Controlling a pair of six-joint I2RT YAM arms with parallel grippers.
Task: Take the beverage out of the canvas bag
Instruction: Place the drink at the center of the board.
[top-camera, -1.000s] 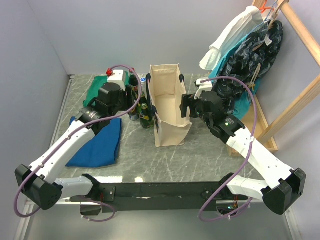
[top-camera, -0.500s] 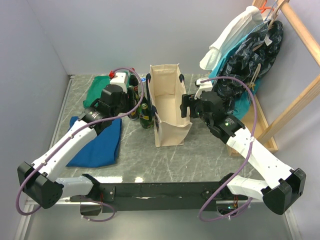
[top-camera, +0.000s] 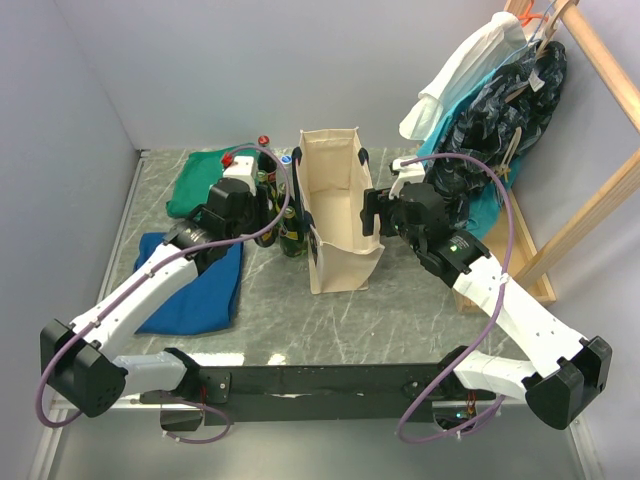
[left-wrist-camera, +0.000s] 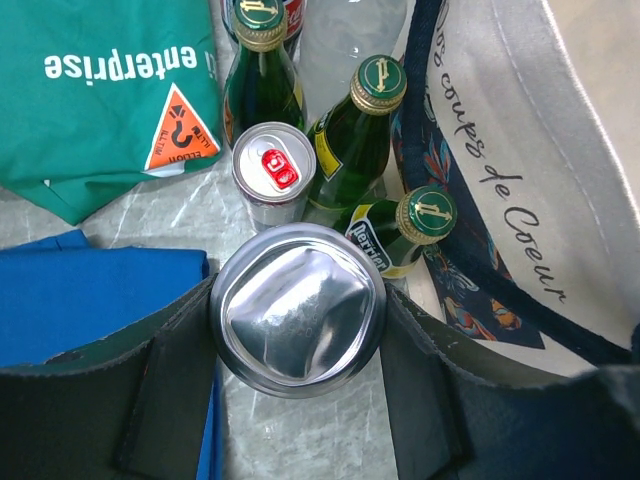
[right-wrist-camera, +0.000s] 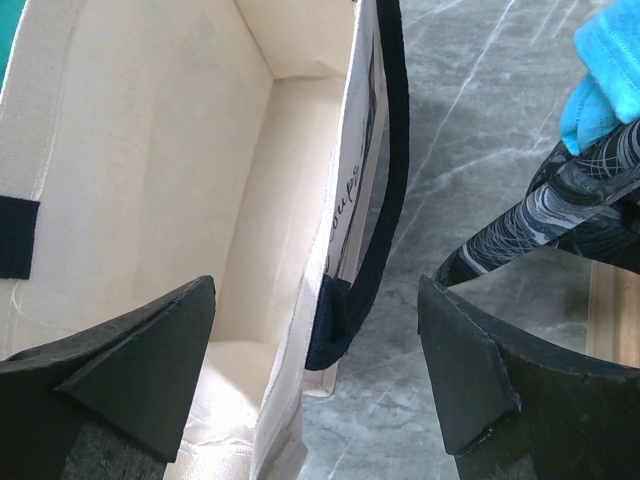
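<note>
Left gripper (left-wrist-camera: 298, 300) clamps a beverage can (left-wrist-camera: 300, 318) left of the canvas bag (right-wrist-camera: 150, 150). Right gripper (right-wrist-camera: 315, 300) is open, straddling the bag's right wall.

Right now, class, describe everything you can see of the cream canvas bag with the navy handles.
The tall, boxy cream canvas bag stands upright and open-topped on the grey marbled table, between the two arms. It has dark navy loop handles, navy cursive lettering reading "coups de Coeur" on its side, and a navy floral patch. What shows of the inside looks bare. Green glass bottles stand close against its left side; the open right gripper straddles its right wall.
</note>
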